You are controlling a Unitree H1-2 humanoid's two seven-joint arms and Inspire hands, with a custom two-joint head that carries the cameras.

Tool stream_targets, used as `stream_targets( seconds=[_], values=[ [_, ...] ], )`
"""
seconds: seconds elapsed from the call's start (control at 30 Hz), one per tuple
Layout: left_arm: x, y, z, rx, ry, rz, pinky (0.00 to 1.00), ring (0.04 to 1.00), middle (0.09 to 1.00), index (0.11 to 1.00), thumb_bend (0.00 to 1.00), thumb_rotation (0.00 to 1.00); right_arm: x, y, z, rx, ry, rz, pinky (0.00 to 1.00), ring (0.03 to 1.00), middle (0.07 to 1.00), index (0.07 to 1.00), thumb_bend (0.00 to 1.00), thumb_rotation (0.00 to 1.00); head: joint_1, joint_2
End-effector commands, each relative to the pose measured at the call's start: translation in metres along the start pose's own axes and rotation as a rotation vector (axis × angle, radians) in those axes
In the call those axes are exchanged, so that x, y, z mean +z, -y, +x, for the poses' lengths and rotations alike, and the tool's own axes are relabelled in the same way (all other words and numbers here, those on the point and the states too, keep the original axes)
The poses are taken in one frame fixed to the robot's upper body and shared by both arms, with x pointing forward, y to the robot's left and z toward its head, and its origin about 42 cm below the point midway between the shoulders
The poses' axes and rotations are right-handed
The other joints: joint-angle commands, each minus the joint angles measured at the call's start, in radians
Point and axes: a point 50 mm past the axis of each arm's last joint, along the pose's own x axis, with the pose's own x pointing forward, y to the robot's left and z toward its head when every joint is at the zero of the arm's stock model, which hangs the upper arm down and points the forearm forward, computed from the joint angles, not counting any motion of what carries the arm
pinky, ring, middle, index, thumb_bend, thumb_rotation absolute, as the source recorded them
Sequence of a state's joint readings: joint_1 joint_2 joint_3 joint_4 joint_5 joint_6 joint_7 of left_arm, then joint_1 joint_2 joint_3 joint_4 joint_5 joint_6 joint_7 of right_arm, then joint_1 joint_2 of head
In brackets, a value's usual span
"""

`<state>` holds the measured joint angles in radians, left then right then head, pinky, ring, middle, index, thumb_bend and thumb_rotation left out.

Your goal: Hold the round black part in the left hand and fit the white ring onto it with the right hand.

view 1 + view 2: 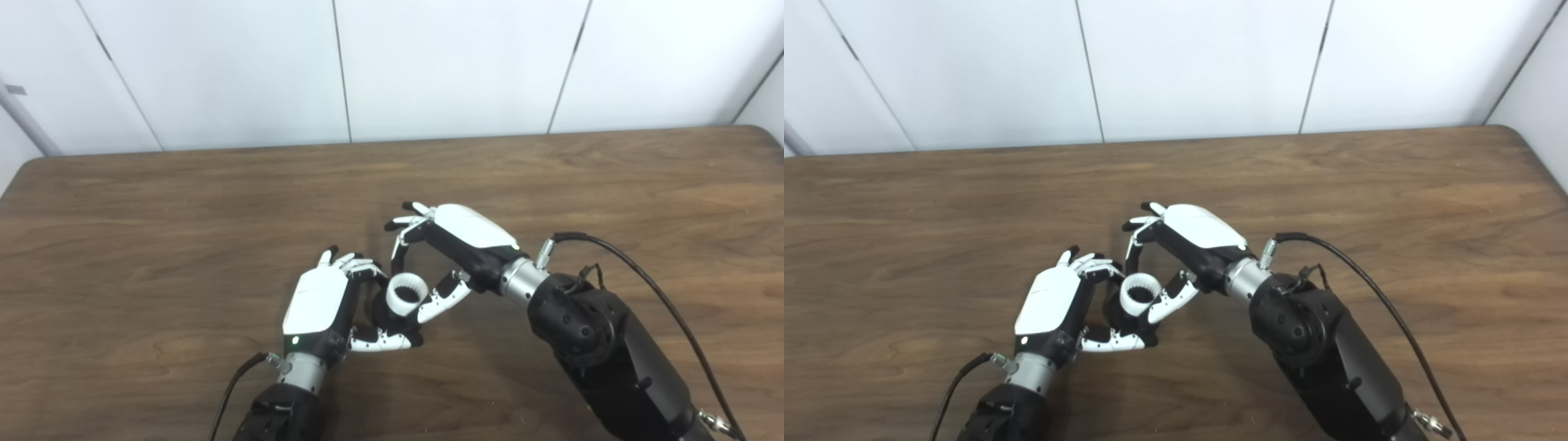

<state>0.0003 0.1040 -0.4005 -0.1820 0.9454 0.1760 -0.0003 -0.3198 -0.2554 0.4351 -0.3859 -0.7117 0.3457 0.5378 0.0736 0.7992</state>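
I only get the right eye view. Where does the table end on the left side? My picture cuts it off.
Observer: In the left eye view the wooden table ends in a rounded far-left corner, close to the white wall.
Operator: Is anything over there?
Observer: Yes, a grey pole runs slantwise up the wall just beyond that corner.
Operator: The little dot on the left hand looks white to me. Is it?
Observer: In the left eye view it is a green light, low on the back of the left hand, near the wrist.
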Motion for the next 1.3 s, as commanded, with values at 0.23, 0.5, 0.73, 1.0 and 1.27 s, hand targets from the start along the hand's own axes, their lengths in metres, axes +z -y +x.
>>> stream_targets(
  seconds=[0.23, 0.5, 0.73, 1.0, 1.27],
  values=[
    [0.0035, 0.0007, 0.0025, 0.001, 0.014, 0.021, 1.0, 0.869, 0.768, 0.484, 0.52, 0.05, 0.0074, 0.0094, 0.003, -0.039, 0.049, -0.031, 1.0, 1.0, 0.876, 0.483, 0.52, 0.14, 0.007, 0.001],
    [0.0042, 0.0015, 0.0024, 0.007, 0.018, 0.026, 1.0, 0.865, 0.764, 0.484, 0.52, 0.05, 0.0079, 0.0063, 0.0046, -0.041, 0.055, -0.025, 1.0, 1.0, 0.87, 0.483, 0.52, 0.14, 0.007, 0.001],
    [0.0057, 0.0018, 0.0024, 0.003, 0.02, 0.031, 1.0, 0.865, 0.764, 0.483, 0.52, 0.05, 0.0102, 0.0071, 0.0053, -0.043, 0.059, -0.025, 1.0, 1.0, 0.869, 0.483, 0.52, 0.14, 0.01, 0.002],
    [0.0056, 0.0026, 0.0019, 0.008, 0.026, 0.032, 1.0, 0.86, 0.759, 0.483, 0.52, 0.05, 0.0127, 0.008, 0.005, -0.048, 0.062, -0.026, 1.0, 1.0, 0.87, 0.483, 0.52, 0.14, 0.009, 0.003],
    [0.0055, 0.0018, 0.0011, 0.006, 0.025, 0.027, 1.0, 0.865, 0.761, 0.483, 0.52, 0.05, 0.0099, 0.0078, 0.0034, -0.039, 0.052, -0.026, 1.0, 1.0, 0.872, 0.483, 0.52, 0.14, 0.007, 0.007]
  ],
)
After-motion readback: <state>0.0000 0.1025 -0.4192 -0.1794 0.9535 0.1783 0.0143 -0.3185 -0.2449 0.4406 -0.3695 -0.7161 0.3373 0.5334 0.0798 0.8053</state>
